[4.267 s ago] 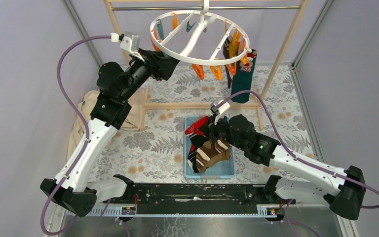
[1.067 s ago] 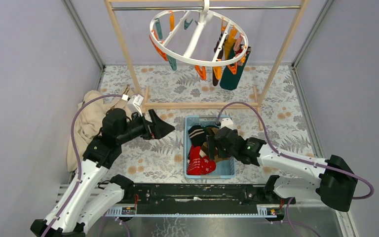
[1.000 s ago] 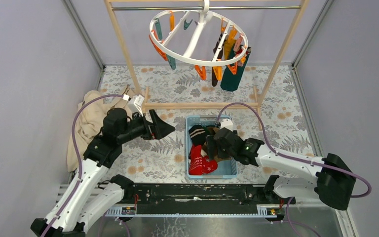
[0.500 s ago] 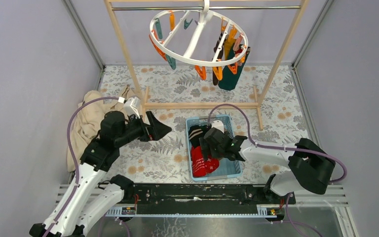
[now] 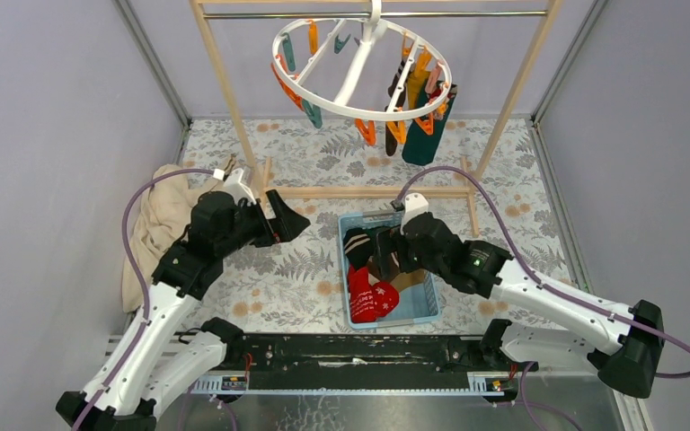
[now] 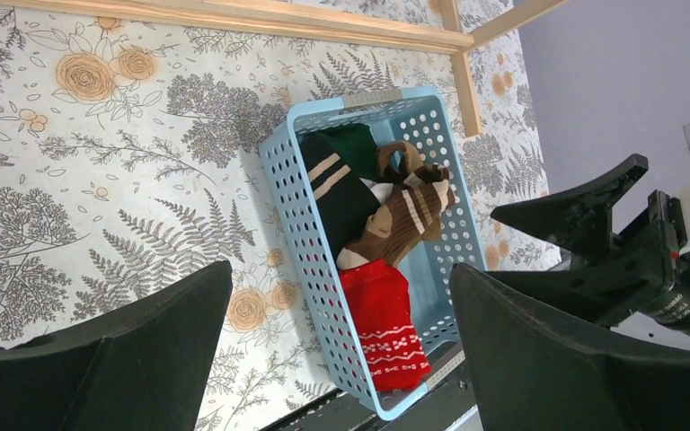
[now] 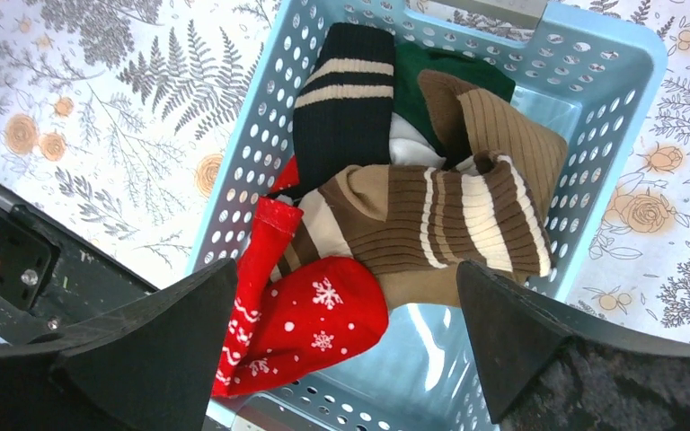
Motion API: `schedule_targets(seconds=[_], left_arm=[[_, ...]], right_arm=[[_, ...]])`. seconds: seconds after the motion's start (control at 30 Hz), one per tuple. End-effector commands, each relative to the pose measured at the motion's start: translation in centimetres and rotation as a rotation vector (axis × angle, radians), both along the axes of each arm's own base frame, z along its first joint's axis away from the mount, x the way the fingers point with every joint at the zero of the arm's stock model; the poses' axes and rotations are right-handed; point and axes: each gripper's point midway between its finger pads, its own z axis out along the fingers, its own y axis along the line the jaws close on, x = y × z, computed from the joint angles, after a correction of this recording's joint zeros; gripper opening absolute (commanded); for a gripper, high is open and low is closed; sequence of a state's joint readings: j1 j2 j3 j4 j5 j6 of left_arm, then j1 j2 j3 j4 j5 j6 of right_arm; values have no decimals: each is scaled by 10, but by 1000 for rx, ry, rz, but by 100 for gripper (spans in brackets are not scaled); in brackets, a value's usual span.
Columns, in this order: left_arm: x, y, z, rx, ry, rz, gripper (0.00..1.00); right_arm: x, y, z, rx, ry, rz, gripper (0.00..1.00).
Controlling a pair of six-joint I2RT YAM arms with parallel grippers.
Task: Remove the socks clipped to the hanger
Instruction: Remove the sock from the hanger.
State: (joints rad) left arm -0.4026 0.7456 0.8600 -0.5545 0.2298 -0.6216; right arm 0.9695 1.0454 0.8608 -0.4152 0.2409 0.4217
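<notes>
Both claws are hanging spread wide and empty, the right claw (image 7: 345, 269) over the perforated blue basket (image 6: 284, 206) of loose socks (image 7: 431, 215), the left claw (image 6: 340, 269) beside it. The clipped socks (image 5: 424, 135), limp knit in dark teal and brown, are dangling from the right side of the round white plastic hanger (image 5: 357, 70) overhead. I'd be pinching one low and pulling straight down so the hanger isn't swinging.

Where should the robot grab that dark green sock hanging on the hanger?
Probably the loose lower end of the dark green sock, coming from the near side, below the hanger. It hangs straight down, free underneath, while its top is crowded by orange clips and other socks.
</notes>
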Motion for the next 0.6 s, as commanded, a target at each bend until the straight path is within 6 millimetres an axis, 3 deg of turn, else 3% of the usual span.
schedule_targets(seconds=[0.0, 0.2, 0.37, 0.57], left_arm=[[15, -3, 8, -2, -16, 16, 99], [31, -18, 0, -21, 14, -16, 99], [35, -19, -3, -21, 14, -9, 99], [32, -19, -9, -30, 19, -4, 99]], right_arm=[[-6, 0, -5, -45, 7, 62, 100], [-3, 18, -20, -44, 8, 127, 100], [-10, 14, -63, -97, 85, 127, 100], [-12, -4, -111, -198, 148, 50, 100]])
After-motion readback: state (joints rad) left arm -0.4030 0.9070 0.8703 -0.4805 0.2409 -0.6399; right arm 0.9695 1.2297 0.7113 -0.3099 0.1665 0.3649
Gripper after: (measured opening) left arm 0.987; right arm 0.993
